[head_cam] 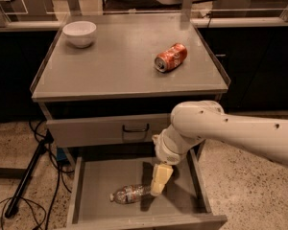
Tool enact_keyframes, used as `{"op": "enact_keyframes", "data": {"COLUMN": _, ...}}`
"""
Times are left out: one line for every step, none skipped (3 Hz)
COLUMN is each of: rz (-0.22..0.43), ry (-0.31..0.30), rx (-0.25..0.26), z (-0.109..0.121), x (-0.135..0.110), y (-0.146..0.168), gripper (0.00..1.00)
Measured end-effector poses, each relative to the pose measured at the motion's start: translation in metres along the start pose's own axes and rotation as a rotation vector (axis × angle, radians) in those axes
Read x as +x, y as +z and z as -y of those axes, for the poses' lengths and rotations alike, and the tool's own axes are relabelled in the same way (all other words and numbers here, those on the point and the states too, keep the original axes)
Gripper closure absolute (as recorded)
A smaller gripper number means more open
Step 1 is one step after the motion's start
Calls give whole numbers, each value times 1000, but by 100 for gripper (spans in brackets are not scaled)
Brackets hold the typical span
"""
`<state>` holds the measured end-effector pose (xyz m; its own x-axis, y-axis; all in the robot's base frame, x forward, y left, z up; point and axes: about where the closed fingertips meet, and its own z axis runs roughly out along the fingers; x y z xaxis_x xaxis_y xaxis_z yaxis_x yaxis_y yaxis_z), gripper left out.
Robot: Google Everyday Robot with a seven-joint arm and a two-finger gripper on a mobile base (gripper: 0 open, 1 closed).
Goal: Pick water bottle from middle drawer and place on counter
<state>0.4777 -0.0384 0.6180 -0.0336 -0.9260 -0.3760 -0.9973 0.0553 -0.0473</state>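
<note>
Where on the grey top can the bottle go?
The counter is bare across its middle and front, between the white bowl at the back left and the soda can on the right. Crowded spot: down in the middle drawer, where the gripper sits at the right end of the water bottle.
</note>
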Motion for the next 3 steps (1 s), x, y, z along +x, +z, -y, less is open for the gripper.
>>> {"op": "enact_keyframes", "data": {"rz": 1, "ry": 27, "rx": -13, "z": -4, "x": -2, "y": 20, "gripper": 0}}
{"op": "enact_keyframes", "data": {"rz": -35, "ry": 27, "rx": -17, "z": -5, "x": -1, "y": 69, "gripper": 0}}
{"op": "enact_keyframes", "data": {"rz": -35, "ry": 27, "rx": -17, "z": -5, "x": -1, "y": 69, "gripper": 0}}
